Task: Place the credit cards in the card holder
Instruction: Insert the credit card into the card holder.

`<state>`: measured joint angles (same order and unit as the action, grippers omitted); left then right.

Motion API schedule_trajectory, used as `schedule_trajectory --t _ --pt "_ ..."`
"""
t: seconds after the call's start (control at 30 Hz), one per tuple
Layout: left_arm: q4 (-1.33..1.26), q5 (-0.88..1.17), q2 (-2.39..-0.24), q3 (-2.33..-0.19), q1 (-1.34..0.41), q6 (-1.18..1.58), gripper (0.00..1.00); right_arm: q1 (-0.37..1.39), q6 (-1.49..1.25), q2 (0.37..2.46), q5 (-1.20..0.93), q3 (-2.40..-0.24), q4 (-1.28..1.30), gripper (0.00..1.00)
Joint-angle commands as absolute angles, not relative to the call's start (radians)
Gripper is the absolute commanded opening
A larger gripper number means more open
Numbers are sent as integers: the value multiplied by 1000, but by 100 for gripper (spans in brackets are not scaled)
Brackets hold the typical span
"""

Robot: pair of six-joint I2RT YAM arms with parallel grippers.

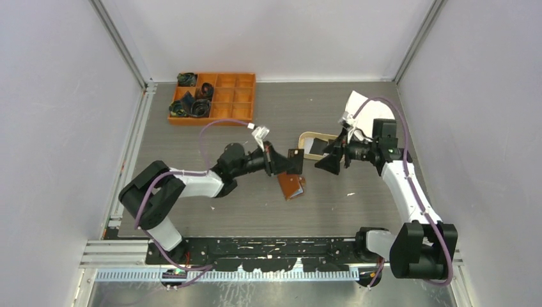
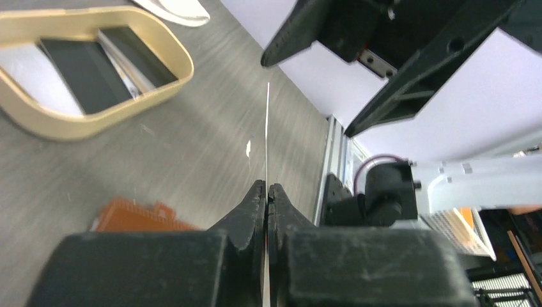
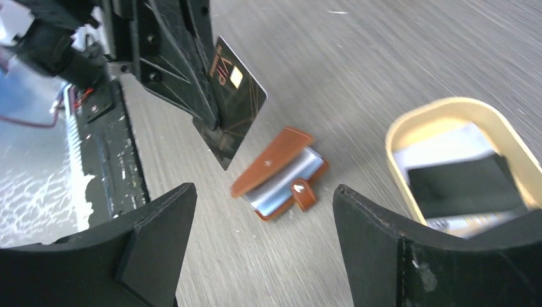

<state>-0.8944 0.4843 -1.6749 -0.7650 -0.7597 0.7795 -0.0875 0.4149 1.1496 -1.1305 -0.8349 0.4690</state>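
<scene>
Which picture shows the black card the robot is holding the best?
The right wrist view. There the black card faces the camera, its chip showing, pinched by the left gripper. The left wrist view shows only its thin edge; the top view, a small dark rectangle.

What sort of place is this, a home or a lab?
Probably a robotics lab work cell: plain white panels enclose a grey table, and a left arm and right arm are bolted at its near edge.
</scene>
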Motion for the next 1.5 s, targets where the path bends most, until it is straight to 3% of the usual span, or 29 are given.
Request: schedule_trajectory --t 0.0,0.1,0.27,0.37,0.47,0.53,0.77,1.1,1.47 --pt "-1342 467 -1565 -559 -763 786 0 29 595 1158 -1194 -882 556 83" --pt "-1379 407 -1498 -424 -762 783 0 96 818 1222 -1114 -901 711 80" --pt "-1240 322 -1316 -270 -762 738 0 115 910 1319 -948 -900 712 39" --pt "-893 272 -1178 -285 -762 700 0 150 889 1350 -809 -882 642 29" --pt "-495 185 -1073 -336 -764 657 0 201 933 1372 -718 -852 618 27" --pt "-434 152 -1034 -328 -764 655 0 236 959 1387 -684 -840 606 25" --pt "-485 173 -1078 -306 -764 712 0 309 1177 1392 -687 -771 615 18" --pt "-588 176 -1200 -304 -764 741 0 424 1085 1391 -555 -702 374 13" --pt "-652 193 -1389 -376 -764 746 0 474 1037 1388 -561 -705 340 13"
